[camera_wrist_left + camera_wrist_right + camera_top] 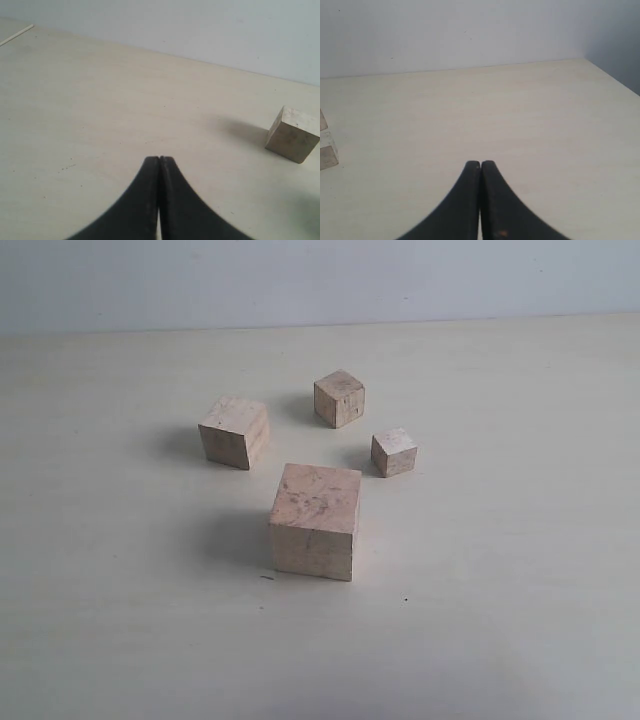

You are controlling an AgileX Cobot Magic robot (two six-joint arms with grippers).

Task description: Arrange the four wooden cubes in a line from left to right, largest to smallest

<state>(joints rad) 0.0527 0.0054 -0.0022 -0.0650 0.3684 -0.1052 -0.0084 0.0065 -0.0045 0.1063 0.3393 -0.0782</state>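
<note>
Four pale wooden cubes stand loosely grouped on the table in the exterior view. The largest cube (315, 521) is nearest the front. The second-largest (234, 431) stands back left of it. A smaller cube (339, 398) is farthest back, and the smallest (394, 452) is at the right. Neither gripper shows in the exterior view. My left gripper (159, 159) is shut with nothing in it, and one cube (292, 134) stands apart from it. My right gripper (480, 163) is shut and empty too. Slivers of cubes (327, 152) show at that view's edge.
The pale table (520, 570) spreads wide around the cubes, bare on all sides. A plain light wall (320, 280) rises behind its far edge. The table's far right corner (585, 61) shows in the right wrist view.
</note>
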